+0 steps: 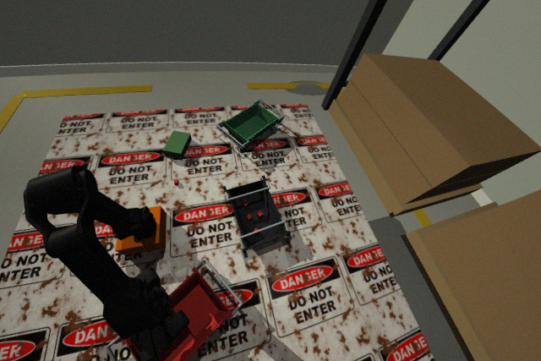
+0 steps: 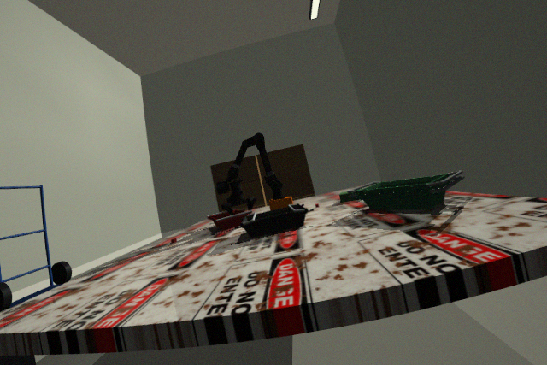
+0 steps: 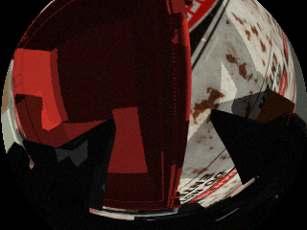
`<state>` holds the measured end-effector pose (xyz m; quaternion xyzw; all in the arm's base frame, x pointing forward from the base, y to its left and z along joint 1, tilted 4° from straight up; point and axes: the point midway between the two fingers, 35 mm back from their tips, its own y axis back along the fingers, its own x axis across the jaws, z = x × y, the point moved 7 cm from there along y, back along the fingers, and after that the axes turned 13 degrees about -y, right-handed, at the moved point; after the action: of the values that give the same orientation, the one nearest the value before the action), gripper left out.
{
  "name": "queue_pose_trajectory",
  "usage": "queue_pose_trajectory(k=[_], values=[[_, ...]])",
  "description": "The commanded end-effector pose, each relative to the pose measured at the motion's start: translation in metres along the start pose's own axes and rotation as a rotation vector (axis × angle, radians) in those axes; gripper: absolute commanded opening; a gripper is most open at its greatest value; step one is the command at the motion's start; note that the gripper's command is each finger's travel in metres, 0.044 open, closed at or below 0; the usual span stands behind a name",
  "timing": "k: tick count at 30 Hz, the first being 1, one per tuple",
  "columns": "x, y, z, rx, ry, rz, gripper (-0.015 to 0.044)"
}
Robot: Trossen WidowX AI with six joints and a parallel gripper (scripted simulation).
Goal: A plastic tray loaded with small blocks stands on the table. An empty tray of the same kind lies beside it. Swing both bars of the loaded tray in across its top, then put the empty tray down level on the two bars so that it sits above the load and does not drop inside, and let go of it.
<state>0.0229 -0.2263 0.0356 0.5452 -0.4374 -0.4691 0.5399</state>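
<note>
The loaded black tray [image 1: 274, 218] [image 2: 276, 225] stands mid-table with several small red blocks [image 1: 259, 213] inside. Its two wire bars [image 1: 248, 192] [image 1: 262, 229] appear to lie across its top, one near each end. An empty red tray [image 1: 199, 300] [image 2: 229, 220] [image 3: 96, 72] stands near the arm, its visible wire bar [image 1: 223, 281] out over the end. My gripper [image 2: 239, 207] [image 3: 165, 118] is open and empty, low over the red tray. In the wrist view one finger is over its inside, the other beyond its long wall. In the top view the fingertips are hard to make out.
Another empty tray, green [image 1: 251, 123] [image 2: 397, 197], stands at the far side. A green block [image 1: 177, 144] stands left of it. An orange box [image 1: 159, 226] [image 2: 281, 203] is under the arm's base. Small red cubes [image 1: 176, 182] [image 2: 316, 205] [image 2: 173, 240] lie loose on the table.
</note>
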Motion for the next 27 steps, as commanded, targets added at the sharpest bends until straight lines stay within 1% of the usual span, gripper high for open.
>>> queue_pose_trajectory(k=[1, 8, 23, 27], values=[[-0.0021, -0.0054, 0.0004, -0.005, 0.0, -0.004, 0.044], [-0.0021, -0.0054, 0.0004, -0.005, 0.0, -0.004, 0.044], [-0.0021, -0.0054, 0.0004, -0.005, 0.0, -0.004, 0.022], [-0.0021, -0.0054, 0.0004, -0.005, 0.0, -0.004, 0.0193]])
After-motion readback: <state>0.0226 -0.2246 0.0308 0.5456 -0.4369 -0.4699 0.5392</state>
